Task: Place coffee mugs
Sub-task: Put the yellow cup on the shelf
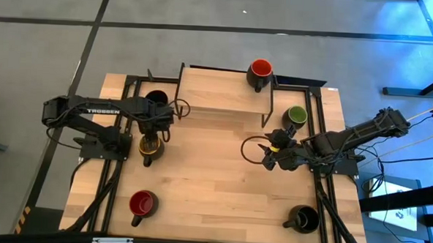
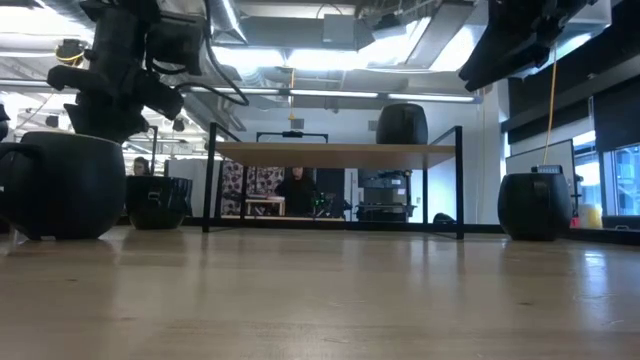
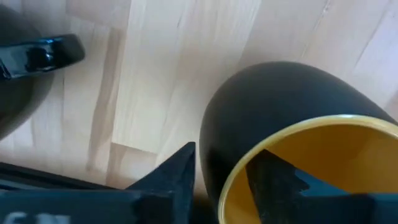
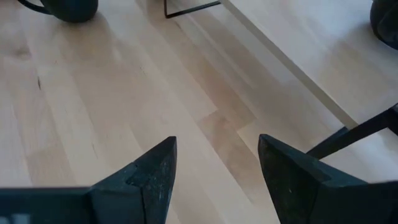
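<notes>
The yellow-inside mug (image 1: 148, 151) stands upright on the table's left half; my left gripper (image 1: 151, 137) is over it, closing on its rim. In the low view this mug (image 2: 65, 185) rests on its base, under the left arm. My right gripper (image 4: 214, 168) is open and hovers over bare wood at mid-right (image 1: 268, 154), touching nothing. One red-inside mug (image 1: 260, 71) sits on the raised shelf. The green-inside mug (image 1: 296, 116) stands just right of the shelf. Other mugs stand on the table: one black-inside (image 1: 156, 100), one red-inside (image 1: 142, 204), one black-inside (image 1: 304, 218). My left gripper does not yet hold the yellow-inside mug by its rim (image 3: 231, 177); it is still closing, with the wall between one finger inside (image 3: 273, 183) the cup and one finger outside (image 3: 177, 171). The fingers come from above, pointing down. The mug is upright with its base on the table (image 2: 60, 235).
A wooden shelf (image 1: 221, 92) on thin black legs stands at the table's far middle. A black metal frame runs along the table's left and right sides (image 1: 318, 133). Bare wood lies between the two arms and toward the near edge. A person shows far off in the room (image 2: 297, 190).
</notes>
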You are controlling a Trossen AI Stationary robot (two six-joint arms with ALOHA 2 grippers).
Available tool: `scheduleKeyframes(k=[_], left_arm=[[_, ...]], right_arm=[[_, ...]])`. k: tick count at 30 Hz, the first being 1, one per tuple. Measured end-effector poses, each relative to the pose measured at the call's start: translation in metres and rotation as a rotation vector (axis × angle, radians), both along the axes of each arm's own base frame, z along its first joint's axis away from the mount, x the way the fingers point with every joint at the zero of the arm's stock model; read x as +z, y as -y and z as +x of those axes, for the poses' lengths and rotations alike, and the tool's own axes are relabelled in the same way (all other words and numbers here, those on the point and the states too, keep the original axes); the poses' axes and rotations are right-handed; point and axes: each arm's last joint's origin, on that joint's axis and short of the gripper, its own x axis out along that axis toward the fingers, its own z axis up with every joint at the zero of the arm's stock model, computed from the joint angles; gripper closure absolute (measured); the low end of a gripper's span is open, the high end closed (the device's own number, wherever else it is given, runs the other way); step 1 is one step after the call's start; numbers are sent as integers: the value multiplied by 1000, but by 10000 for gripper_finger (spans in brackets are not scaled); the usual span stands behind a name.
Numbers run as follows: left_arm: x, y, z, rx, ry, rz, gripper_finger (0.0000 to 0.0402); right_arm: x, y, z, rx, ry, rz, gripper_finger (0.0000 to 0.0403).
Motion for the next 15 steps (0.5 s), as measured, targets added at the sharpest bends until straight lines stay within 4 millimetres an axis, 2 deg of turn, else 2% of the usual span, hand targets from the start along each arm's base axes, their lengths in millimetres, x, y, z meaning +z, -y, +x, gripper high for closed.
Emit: scheduleKeyframes(k=[7, 12, 15], left_arm=[[0, -1, 3, -6, 35, 11, 386], [17, 1, 8, 2, 55, 7, 387], [45, 2, 17, 15, 133, 19, 388]], right_arm=[[0, 0, 0, 0, 0, 0, 189], [0, 0, 0, 0, -2, -1, 189], [-1, 0, -1, 1, -12, -3, 189]])
